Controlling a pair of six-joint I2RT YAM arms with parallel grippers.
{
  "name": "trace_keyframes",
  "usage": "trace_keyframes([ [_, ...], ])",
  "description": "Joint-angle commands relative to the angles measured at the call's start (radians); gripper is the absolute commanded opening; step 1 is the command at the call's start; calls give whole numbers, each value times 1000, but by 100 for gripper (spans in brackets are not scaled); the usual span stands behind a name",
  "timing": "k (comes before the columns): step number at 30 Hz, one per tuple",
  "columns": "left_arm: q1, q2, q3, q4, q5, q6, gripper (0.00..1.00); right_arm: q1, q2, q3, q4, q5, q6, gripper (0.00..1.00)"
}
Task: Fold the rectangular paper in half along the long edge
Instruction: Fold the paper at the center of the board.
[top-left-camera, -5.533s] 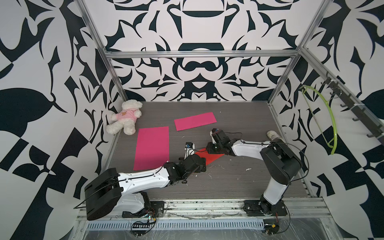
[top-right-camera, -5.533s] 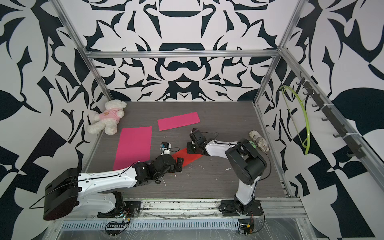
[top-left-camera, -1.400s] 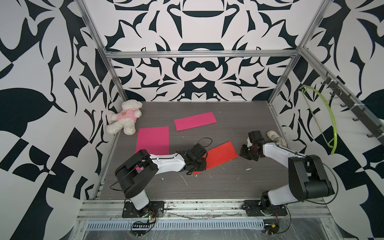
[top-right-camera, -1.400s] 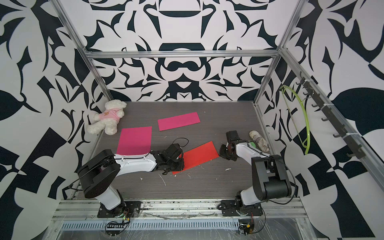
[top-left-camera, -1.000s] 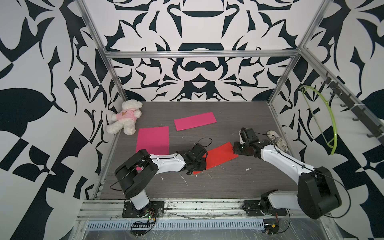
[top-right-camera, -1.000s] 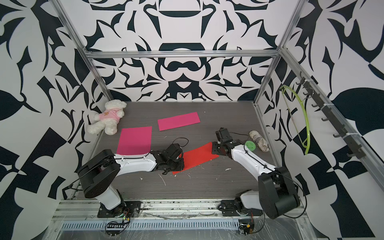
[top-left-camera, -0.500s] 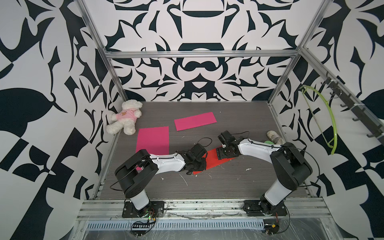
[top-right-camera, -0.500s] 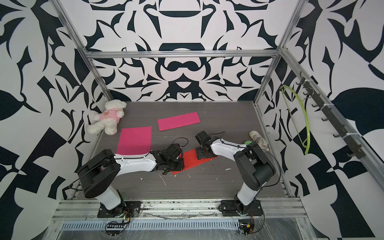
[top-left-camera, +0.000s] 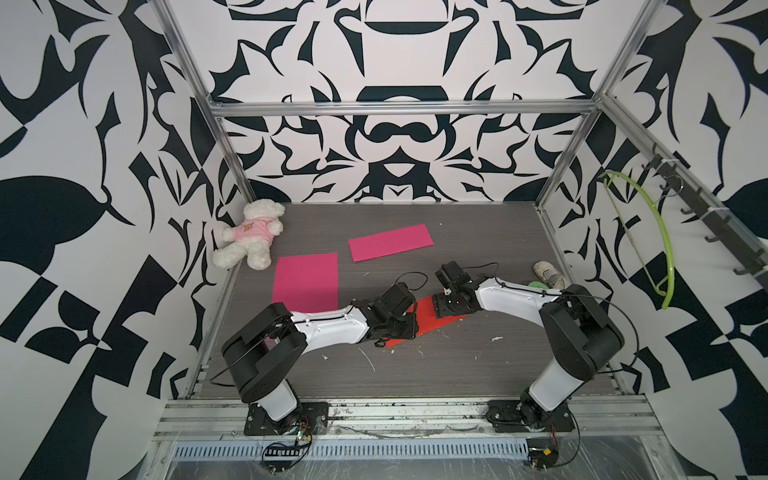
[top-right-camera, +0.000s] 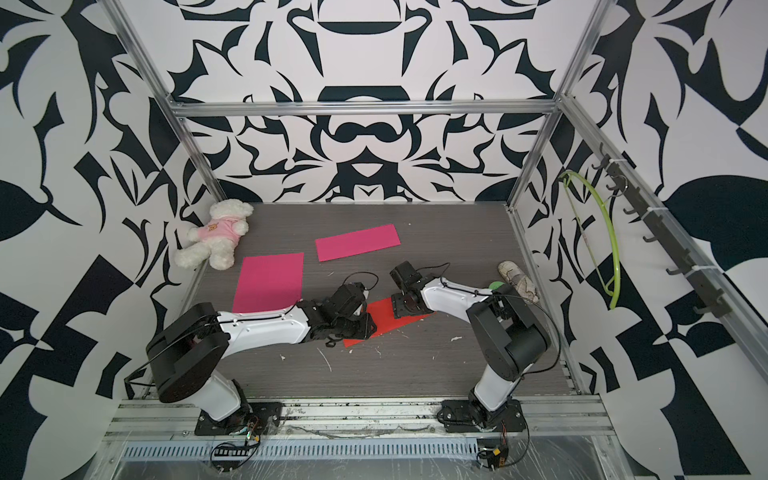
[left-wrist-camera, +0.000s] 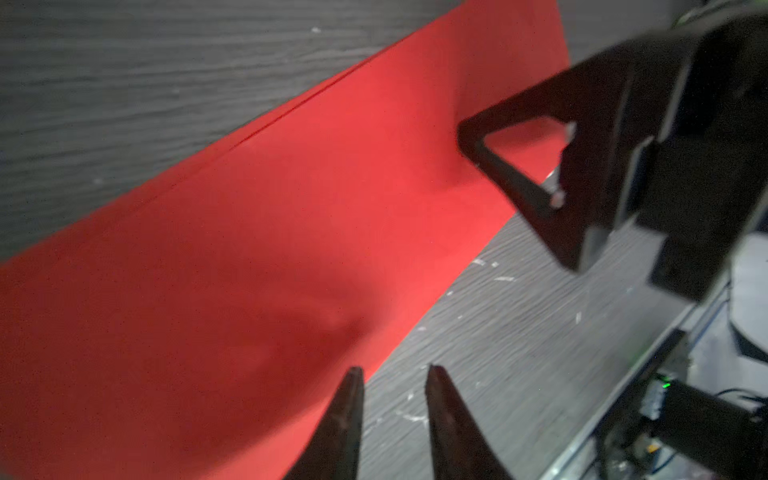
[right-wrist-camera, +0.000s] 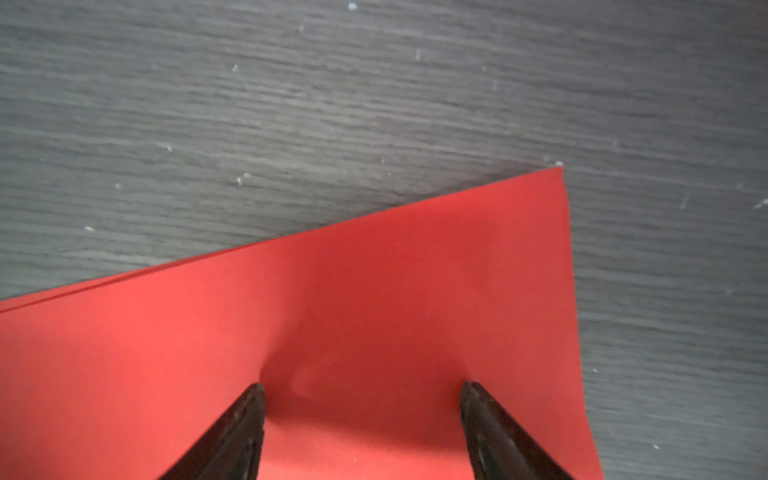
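I logged this as a robotics lab test cell, not a home or shop. An aluminium frame (top-left-camera: 399, 109) boxed in the table (top-left-camera: 457, 365). The wall panels (top-left-camera: 399, 50) carried a bold black-and-white print. The left arm base (top-left-camera: 286, 417) and right arm base (top-left-camera: 530, 415) sat bolted to a slotted metal rail (top-left-camera: 407, 415), with loose cables (top-left-camera: 286, 453) below. A hook rack (top-left-camera: 706, 208) ran along one side.

Table (top-left-camera: 478, 232): dark grey wood grain, white flecks.
Lying on it: red paper (top-left-camera: 422, 316), wide pink sheet (top-left-camera: 305, 276), narrow pink sheet (top-left-camera: 390, 242), teddy bear (top-left-camera: 249, 239).
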Motion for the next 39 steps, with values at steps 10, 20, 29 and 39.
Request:
trace_keyframes([
  [10, -6, 179, 111, -66, 44, -7, 10, 3, 15, -35, -11, -3, 18, 75],
  [20, -6, 115, 13, -149, -6, -17, 10, 3, 24, -30, -5, 3, 17, 74],
  [29, 3, 25, -90, -194, -41, -37, 10, 4, 44, -12, -5, 20, 15, 73],
  [39, 45, -56, -194, -255, -77, -52, 9, 2, 47, 2, -17, 28, 6, 72],
])
